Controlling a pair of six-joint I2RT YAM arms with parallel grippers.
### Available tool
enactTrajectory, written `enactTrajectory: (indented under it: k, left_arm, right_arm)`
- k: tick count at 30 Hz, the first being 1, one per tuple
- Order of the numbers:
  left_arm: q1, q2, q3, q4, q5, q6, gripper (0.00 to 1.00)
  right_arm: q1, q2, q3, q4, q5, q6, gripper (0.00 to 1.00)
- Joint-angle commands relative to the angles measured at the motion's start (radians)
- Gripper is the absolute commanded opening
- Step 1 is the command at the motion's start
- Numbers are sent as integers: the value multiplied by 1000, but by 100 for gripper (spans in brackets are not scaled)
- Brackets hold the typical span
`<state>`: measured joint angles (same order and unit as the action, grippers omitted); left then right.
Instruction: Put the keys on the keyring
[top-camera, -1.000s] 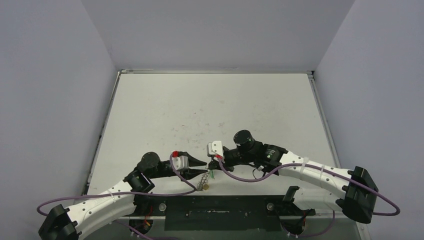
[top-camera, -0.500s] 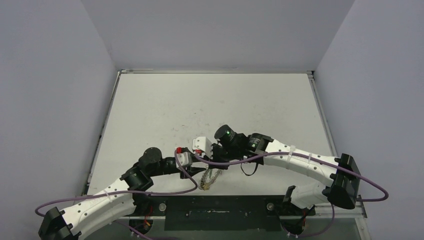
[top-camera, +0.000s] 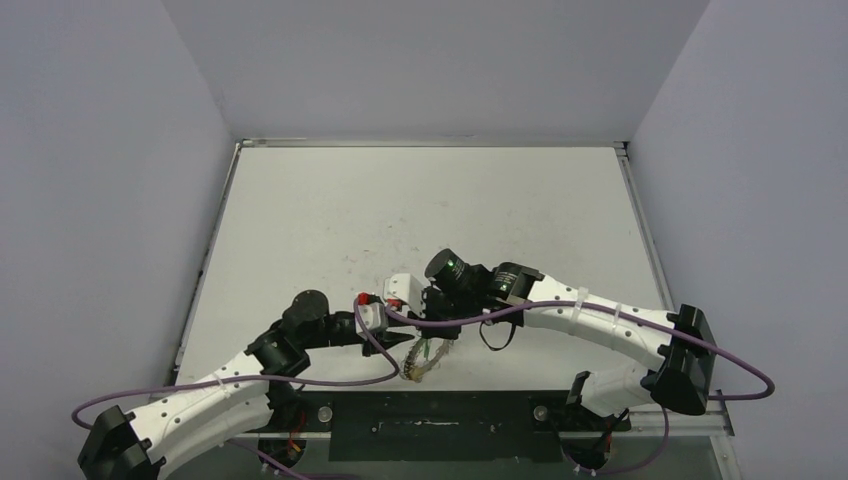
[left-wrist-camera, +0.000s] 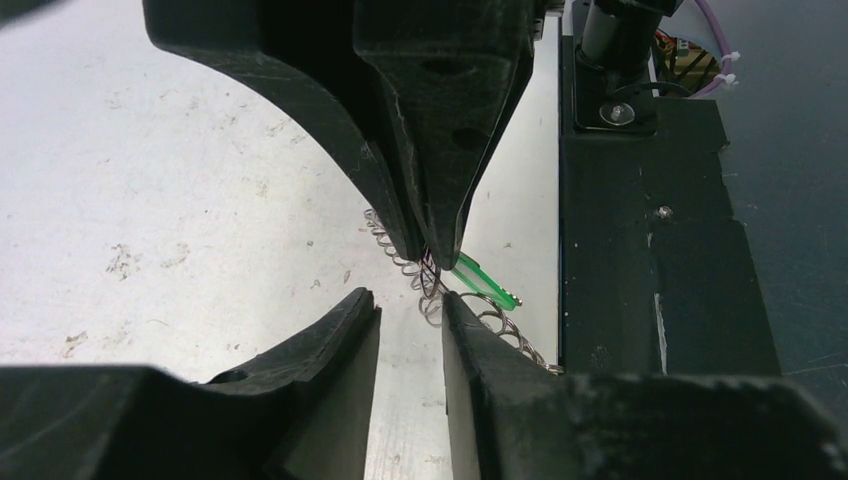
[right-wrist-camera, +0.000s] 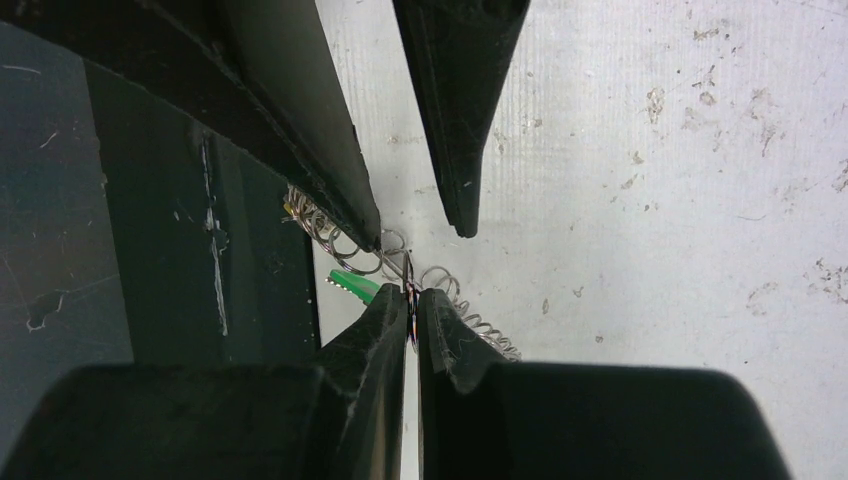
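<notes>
The keyring (top-camera: 422, 358) hangs from my right gripper near the table's front edge, its wire loops spread under both grippers. My right gripper (right-wrist-camera: 410, 297) is shut on the keyring's edge (right-wrist-camera: 470, 318), and it also shows from the left wrist (left-wrist-camera: 435, 255). The green key (left-wrist-camera: 485, 283) sticks out beside the pinch, toward the black base plate; it also shows in the right wrist view (right-wrist-camera: 355, 284). My left gripper (left-wrist-camera: 410, 310) is open, tip to tip with the right one; one finger (left-wrist-camera: 480, 340) lies over the loops. A yellowish speck (top-camera: 408, 376), perhaps the yellow-orange key, shows at the ring's near end.
The black base plate (left-wrist-camera: 650, 250) with its bolts runs right beside the ring along the table's near edge. A purple cable (top-camera: 440, 322) loops over both wrists. Grey walls enclose the stained white table (top-camera: 420, 210) on three sides.
My right arm has swung left, turning its gripper in place close against the left gripper over the ring. The left arm has shifted slightly. In the last half second little has moved.
</notes>
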<state>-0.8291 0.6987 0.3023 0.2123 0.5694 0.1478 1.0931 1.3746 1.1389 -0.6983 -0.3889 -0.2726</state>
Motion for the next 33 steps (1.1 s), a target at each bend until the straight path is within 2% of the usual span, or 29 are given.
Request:
enactTrajectory:
  k: [1, 9, 14, 27, 33]
  left_arm:
    - [-10, 31, 27, 38, 14, 20, 29]
    - [-9, -96, -134, 231, -18, 22, 24]
    - [-10, -120, -189, 287, -24, 40, 23]
    - [-10, -13, -165, 429, 59, -21, 25]
    - [-11, -7, -164, 451, 69, -43, 30]
  right_arm:
    - [27, -5, 11, 105, 10, 2, 0]
    - [15, -127, -144, 264, -30, -33, 0]
    - [7, -158, -180, 298, -52, -41, 0]
    - [8, -131, -162, 290, -54, -42, 0]
    - [8, -126, -162, 292, -55, -42, 0]
